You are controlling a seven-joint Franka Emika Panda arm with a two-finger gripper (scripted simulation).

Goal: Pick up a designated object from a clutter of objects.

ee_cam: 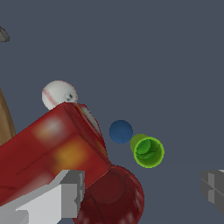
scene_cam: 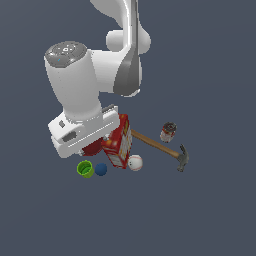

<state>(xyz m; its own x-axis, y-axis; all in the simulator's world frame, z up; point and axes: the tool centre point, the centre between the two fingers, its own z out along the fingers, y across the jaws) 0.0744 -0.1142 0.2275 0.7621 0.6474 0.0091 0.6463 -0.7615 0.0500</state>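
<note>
The designated object, a small bright green cup point(scene_cam: 85, 169) point(ee_cam: 148, 151), stands upright on the floor with its hollow showing. It is at the end of the clutter towards the exterior view's left, with a small blue ball point(scene_cam: 101, 169) point(ee_cam: 120, 131) right beside it. My gripper point(ee_cam: 142, 189) hangs open above the clutter, and nothing sits between its fingers point(ee_cam: 70, 192). It is over the dark red bowl point(ee_cam: 113, 194) and the red cracker box point(ee_cam: 48, 148). The cup lies apart from it, below and a little ahead of the gap. In the exterior view the white hand point(scene_cam: 82, 132) hides the fingertips.
The cracker box point(scene_cam: 117, 141) leans over the bowl point(scene_cam: 92, 148). A white baseball point(scene_cam: 135, 162) point(ee_cam: 59, 94) lies beside the box. A wooden-handled hammer point(scene_cam: 160, 146) stretches towards the exterior view's right, with a small can point(scene_cam: 168, 132) behind it.
</note>
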